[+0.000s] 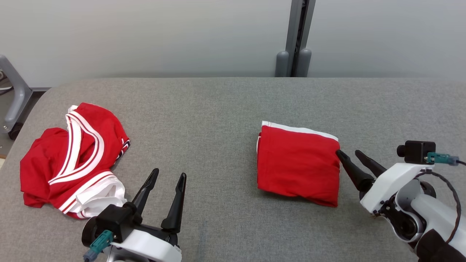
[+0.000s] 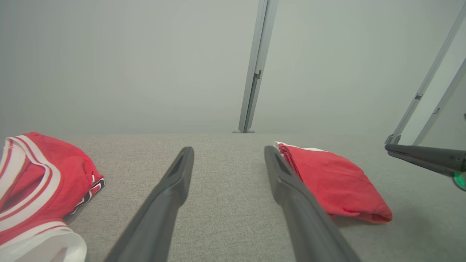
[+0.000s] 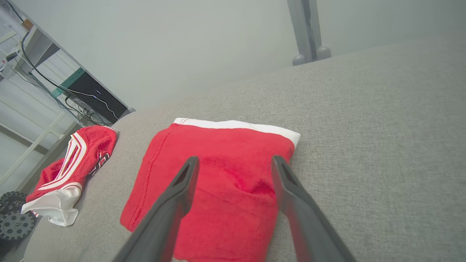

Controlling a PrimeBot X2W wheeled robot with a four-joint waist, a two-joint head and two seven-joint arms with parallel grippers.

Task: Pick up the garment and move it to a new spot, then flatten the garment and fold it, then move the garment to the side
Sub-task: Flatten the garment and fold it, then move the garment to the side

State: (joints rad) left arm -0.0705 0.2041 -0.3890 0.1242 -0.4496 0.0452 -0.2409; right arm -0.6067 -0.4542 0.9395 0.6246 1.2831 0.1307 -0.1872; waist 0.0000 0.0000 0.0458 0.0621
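A folded red garment with a white hem lies flat on the grey table, right of the middle. My right gripper is open at the garment's right edge, its nearer fingertip touching or almost touching the cloth. In the right wrist view the gripper hangs spread above the garment, holding nothing, and a small pucker shows in the cloth between the fingers. My left gripper stands open and empty over bare table at the lower left. In the left wrist view the left gripper is left of the folded garment.
A crumpled red jersey with white and dark trim lies at the table's left end, close to my left gripper. A grey post stands behind the table's far edge. A wheeled grey frame stands off the left end.
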